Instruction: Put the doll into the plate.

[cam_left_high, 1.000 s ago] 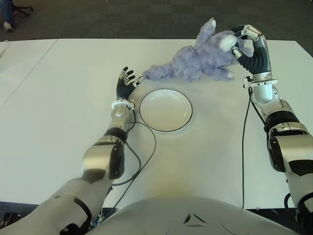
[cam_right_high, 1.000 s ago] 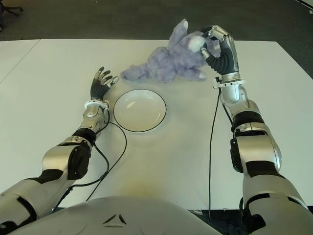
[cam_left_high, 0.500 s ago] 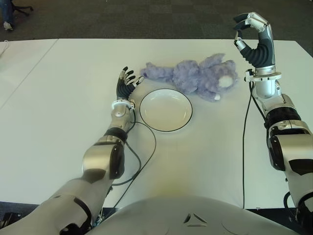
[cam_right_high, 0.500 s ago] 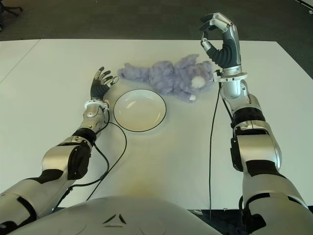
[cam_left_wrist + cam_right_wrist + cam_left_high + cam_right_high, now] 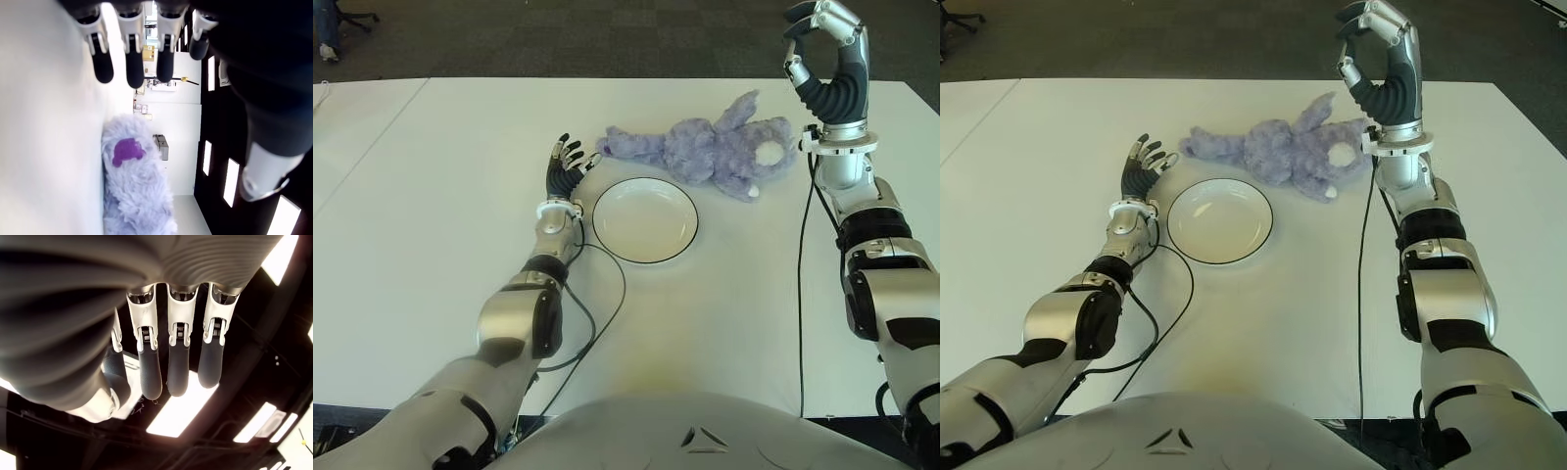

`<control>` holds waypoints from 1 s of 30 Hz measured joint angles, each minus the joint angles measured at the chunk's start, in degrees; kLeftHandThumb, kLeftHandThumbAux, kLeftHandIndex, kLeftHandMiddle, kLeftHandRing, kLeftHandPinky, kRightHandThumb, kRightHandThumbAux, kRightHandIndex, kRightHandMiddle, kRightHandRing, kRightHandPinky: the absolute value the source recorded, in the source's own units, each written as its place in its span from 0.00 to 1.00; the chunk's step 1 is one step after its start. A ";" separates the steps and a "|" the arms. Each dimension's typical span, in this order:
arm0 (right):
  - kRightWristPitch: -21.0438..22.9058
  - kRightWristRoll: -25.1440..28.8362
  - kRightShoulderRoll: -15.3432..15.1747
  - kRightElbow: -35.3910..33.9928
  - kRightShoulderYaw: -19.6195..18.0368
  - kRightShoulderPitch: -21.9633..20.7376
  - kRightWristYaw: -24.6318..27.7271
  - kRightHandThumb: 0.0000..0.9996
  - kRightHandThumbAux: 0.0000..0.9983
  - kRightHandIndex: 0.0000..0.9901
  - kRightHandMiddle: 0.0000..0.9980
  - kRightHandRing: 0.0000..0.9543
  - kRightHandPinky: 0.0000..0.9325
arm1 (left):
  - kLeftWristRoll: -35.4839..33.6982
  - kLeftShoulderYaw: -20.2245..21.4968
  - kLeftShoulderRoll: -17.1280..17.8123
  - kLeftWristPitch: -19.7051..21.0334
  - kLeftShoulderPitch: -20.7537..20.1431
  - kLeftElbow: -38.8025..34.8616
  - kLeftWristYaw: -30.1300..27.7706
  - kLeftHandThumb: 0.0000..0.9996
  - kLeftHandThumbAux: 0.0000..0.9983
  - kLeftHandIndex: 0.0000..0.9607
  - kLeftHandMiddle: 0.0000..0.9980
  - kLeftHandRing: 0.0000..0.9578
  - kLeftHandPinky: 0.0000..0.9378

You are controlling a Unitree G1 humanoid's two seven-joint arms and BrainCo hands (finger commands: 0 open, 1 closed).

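Left eye view: the doll lies on the counter just behind the plate, in neither hand. The right hand hangs above it, loosely curled and empty; the left hand, spread, shows left of the plate. The doll needs regrasping next.

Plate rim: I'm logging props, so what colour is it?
The white plate has a thin dark rim, clearest in the left eye view.
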 measured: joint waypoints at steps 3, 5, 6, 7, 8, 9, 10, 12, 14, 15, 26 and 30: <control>-0.06 -2.40 0.37 -1.52 -0.07 0.01 -2.09 0.83 0.68 0.44 0.46 0.57 0.63 | 0.00 0.00 0.00 0.00 0.00 0.00 0.00 0.00 0.72 0.07 0.19 0.22 0.24; 0.10 -3.84 0.43 -2.15 -0.08 0.02 -3.44 0.84 0.68 0.44 0.47 0.58 0.65 | 0.00 -0.01 0.00 0.00 0.00 0.00 0.00 0.00 0.72 0.07 0.19 0.21 0.23; 0.16 -4.56 0.43 -2.43 -0.10 0.02 -4.13 0.84 0.68 0.44 0.47 0.58 0.66 | 0.01 -0.02 0.00 0.00 0.00 0.00 0.00 0.00 0.72 0.07 0.19 0.21 0.23; 0.22 -5.13 0.43 -2.62 -0.10 0.02 -4.87 0.84 0.68 0.43 0.48 0.58 0.66 | 0.03 -0.04 0.00 0.00 0.00 0.00 0.00 0.00 0.72 0.07 0.18 0.21 0.23; 0.39 -5.76 0.43 -2.81 -0.11 0.02 -5.58 0.84 0.68 0.43 0.48 0.58 0.66 | 0.05 -0.05 0.00 0.00 0.00 0.00 0.00 0.00 0.71 0.07 0.18 0.21 0.23; 0.69 -6.35 0.42 -2.99 -0.11 0.02 -6.27 0.84 0.68 0.43 0.48 0.58 0.66 | 0.07 -0.06 0.00 0.00 0.00 0.00 0.00 0.00 0.71 0.07 0.18 0.21 0.23; 1.06 -6.95 0.42 -3.17 -0.11 0.02 -6.90 0.84 0.68 0.43 0.48 0.59 0.66 | 0.08 -0.06 0.00 0.00 0.00 0.00 0.00 0.00 0.71 0.07 0.18 0.21 0.24; 1.83 -7.83 0.42 -3.41 -0.11 0.02 -8.06 0.84 0.68 0.43 0.49 0.59 0.66 | 0.07 -0.05 0.00 0.00 0.00 0.00 0.00 0.00 0.70 0.06 0.19 0.22 0.24; 2.59 -8.69 0.40 -3.66 -0.10 0.05 -9.19 0.84 0.68 0.43 0.49 0.59 0.66 | 0.07 -0.04 0.00 0.00 0.00 0.00 0.00 0.00 0.69 0.06 0.19 0.22 0.23; 2.92 -9.07 0.39 -3.81 -0.10 0.06 -9.78 0.84 0.68 0.43 0.49 0.59 0.66 | 0.06 -0.02 0.00 0.00 0.00 0.00 0.00 0.00 0.69 0.06 0.19 0.21 0.23; 2.97 -8.42 0.39 -4.55 0.47 0.24 -9.70 0.84 0.68 0.43 0.46 0.49 0.46 | 0.00 0.21 0.00 0.00 0.00 0.00 0.00 0.00 0.69 0.06 0.18 0.21 0.23; 1.22 -5.00 0.32 -3.65 1.63 0.26 -4.21 0.23 0.64 0.14 0.16 0.15 0.15 | -0.04 0.29 0.00 -0.01 -0.04 -0.03 -0.02 0.01 0.69 0.04 0.17 0.20 0.21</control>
